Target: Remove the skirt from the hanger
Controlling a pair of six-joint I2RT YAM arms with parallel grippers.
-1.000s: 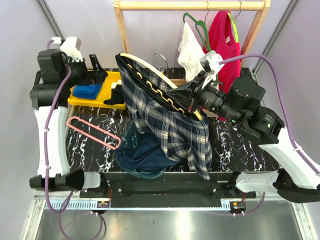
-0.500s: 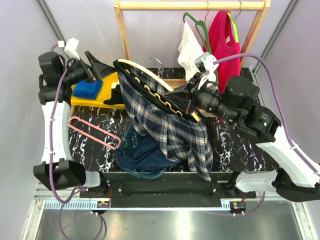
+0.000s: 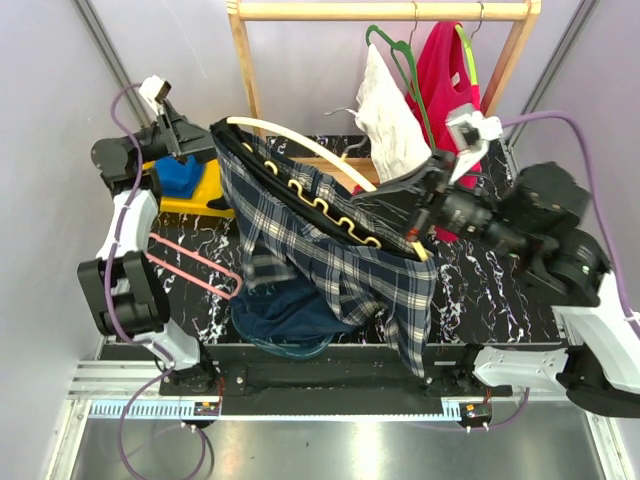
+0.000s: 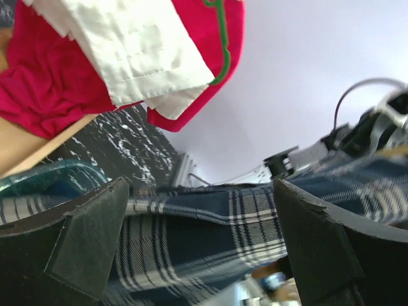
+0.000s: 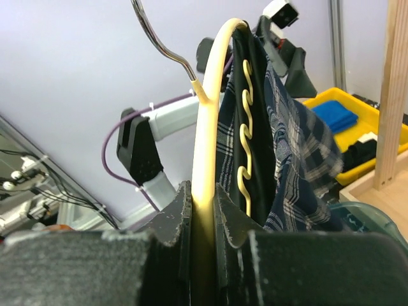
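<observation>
Skirt point(image 3: 350, 260) of navy plaid drapes from a curved cream hanger point(image 5: 203, 146).

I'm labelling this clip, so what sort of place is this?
Likely a lab workcell for clothes handling: a wooden clothes rail holding a red hung garment, a black marbled tabletop between plain grey walls, and two white-and-black robot arms.

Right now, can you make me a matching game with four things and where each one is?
Things: 1 cream hanger; 2 pink hanger; 3 red top; 4 blue cloth.
Places: A on the wooden rail; B in the yellow tray; C pinched in the right gripper; D flat on the table.
Pairs: 1-C, 2-D, 3-A, 4-B.
</observation>
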